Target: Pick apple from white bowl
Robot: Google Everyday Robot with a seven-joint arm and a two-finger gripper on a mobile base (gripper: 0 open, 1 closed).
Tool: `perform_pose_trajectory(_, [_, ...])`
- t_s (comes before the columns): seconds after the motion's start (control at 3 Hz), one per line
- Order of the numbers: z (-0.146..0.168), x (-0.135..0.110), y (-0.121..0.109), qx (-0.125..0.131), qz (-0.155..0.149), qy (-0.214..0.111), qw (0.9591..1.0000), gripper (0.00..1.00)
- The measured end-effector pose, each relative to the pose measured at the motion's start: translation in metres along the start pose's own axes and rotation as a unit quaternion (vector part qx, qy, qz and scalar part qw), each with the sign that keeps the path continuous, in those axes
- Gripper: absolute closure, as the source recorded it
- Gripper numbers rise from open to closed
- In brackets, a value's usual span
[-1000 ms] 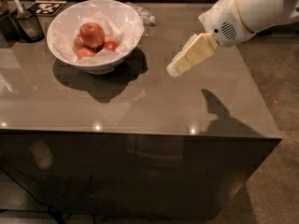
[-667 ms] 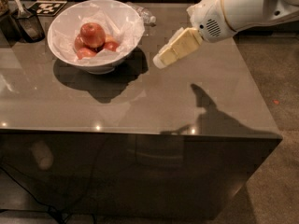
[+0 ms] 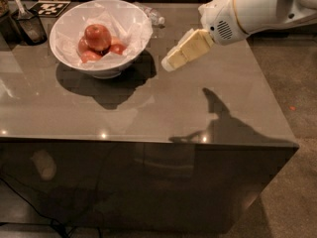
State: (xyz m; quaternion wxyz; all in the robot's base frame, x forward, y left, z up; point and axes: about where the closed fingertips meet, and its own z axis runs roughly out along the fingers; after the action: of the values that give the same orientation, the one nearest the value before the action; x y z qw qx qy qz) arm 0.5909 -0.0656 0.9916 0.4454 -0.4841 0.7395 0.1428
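Observation:
The white bowl point(image 3: 69, 46), lined with crumpled white paper, stands at the back left of the glossy brown table point(image 3: 148, 108). Several apples lie in it. A round, evenly red apple point(image 3: 97, 36) sits on top of the others. My gripper point(image 3: 169, 63) hangs in the air to the right of the bowl, well above the table, pointing down and left toward the bowl's right rim. It is apart from the bowl and holds nothing that I can see. Its white arm point(image 3: 257, 6) comes in from the upper right.
A dark container point(image 3: 30, 26) with a utensil in it stands left of the bowl. A black-and-white marker card point(image 3: 49, 7) lies behind it. A crumpled clear object point(image 3: 153, 17) lies behind the bowl's right side. The table's front edge point(image 3: 148, 142) and right edge drop to carpet.
My gripper and arm have moved left, toward the bowl. The bowl and the apples have not moved.

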Motion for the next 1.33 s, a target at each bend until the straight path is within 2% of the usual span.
perform_pose_trajectory(0.33, [0.022, -0.02, -0.009, -0.003, 0.002, -0.021, 0.9998, 0.0])
perform_pose_trajectory(0.67, [0.049, -0.044, -0.011, -0.03, 0.001, -0.036, 0.9989, 0.0])
perform_pose_trajectory(1.0, [0.049, -0.044, -0.011, -0.03, 0.001, -0.036, 0.9989, 0.0])
perform_pose_trajectory(1.33, [0.069, -0.061, 0.005, -0.052, 0.009, -0.074, 0.9959, 0.0])
